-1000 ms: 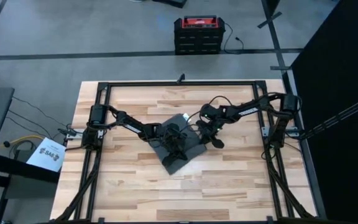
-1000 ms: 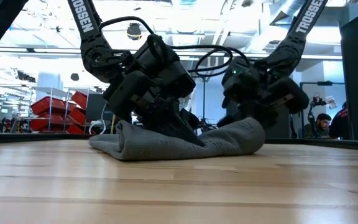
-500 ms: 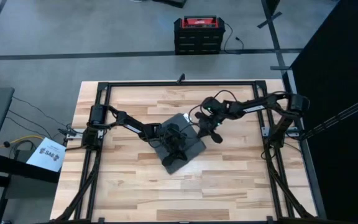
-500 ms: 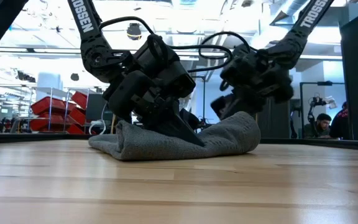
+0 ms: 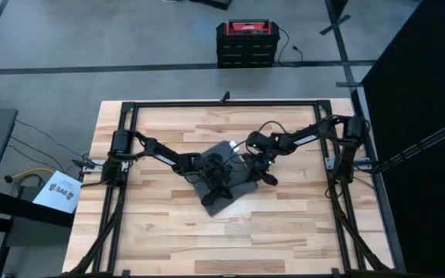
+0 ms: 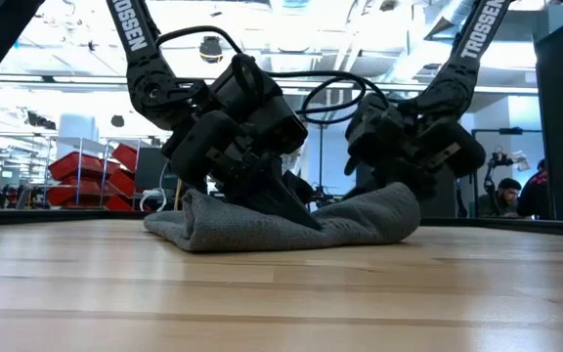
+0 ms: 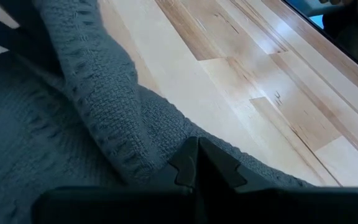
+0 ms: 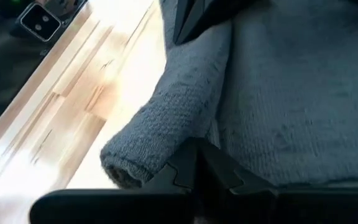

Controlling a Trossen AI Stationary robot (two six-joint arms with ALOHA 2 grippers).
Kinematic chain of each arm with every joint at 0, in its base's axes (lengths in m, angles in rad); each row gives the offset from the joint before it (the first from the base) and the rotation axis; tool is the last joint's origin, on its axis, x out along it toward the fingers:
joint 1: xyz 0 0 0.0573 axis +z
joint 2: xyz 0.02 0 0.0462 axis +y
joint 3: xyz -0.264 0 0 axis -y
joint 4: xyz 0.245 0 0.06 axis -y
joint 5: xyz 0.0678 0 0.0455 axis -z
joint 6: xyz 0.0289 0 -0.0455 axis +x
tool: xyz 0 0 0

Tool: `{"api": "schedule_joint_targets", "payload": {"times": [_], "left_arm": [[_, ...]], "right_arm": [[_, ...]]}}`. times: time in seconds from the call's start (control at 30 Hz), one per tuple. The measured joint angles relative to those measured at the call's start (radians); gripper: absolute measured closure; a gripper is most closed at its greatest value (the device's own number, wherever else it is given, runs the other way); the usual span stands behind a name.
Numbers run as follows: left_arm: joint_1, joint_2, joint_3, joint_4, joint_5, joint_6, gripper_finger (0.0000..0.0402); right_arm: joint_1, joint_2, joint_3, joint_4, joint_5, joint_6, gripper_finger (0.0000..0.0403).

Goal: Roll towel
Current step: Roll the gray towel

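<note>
Table (image 5: 153,232): wooden top, black frame at rim.
Towel (image 5: 226,181): dark grey, mid-table, partly rolled; thick rolled edge toward right arm, white tag (image 5: 231,144) at far edge.
Left gripper (image 5: 219,185): on towel, fingers pressed together, pinning cloth.
Right gripper (image 5: 259,169): at rolled edge, fingers closed against roll; actual pinch not discernible.
Step judged: rolling under way. Next move: advance roll evenly, left gripper stands in path.
Red-black case (image 5: 244,42): on floor beyond table, no obstruction.
</note>
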Motion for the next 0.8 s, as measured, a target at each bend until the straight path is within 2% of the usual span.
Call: {"api": "schedule_joint_targets", "payload": {"times": [0.3, 0.8], "left_arm": [[0.000, 0.000, 0.000, 0.000, 0.000, -0.009, 0.0402], [0.000, 0.000, 0.000, 0.000, 0.000, -0.030, 0.0402]], "right_arm": [[-0.017, -0.004, 0.004, -0.102, -0.008, -0.006, 0.0403], [-0.051, -0.005, 0.005, -0.231, -0.094, 0.000, 0.0403]]}}
